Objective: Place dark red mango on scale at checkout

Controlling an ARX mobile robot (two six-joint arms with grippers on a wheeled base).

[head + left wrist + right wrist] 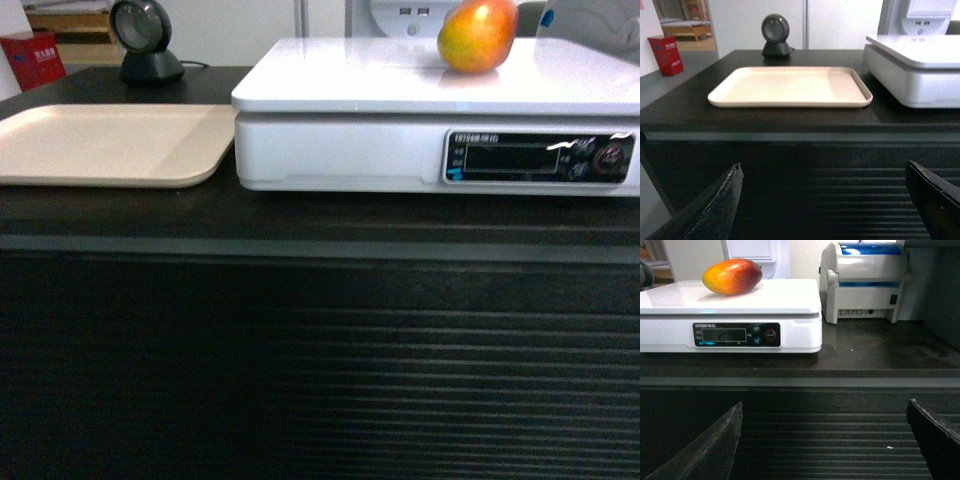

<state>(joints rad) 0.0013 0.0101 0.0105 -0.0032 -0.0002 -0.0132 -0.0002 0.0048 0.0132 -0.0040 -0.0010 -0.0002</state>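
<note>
The dark red mango (478,36) lies on top of the white scale (400,90) on the checkout (300,215). Both the left gripper (825,200) and the right gripper (825,440) are spread wide, holding nothing, low in front of the counter

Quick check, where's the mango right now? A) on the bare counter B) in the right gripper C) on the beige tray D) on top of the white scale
D: the dark red mango lies on the flat top of the scale; the beige tray holds nothing, and both grippers are open below the counter edge.
</note>
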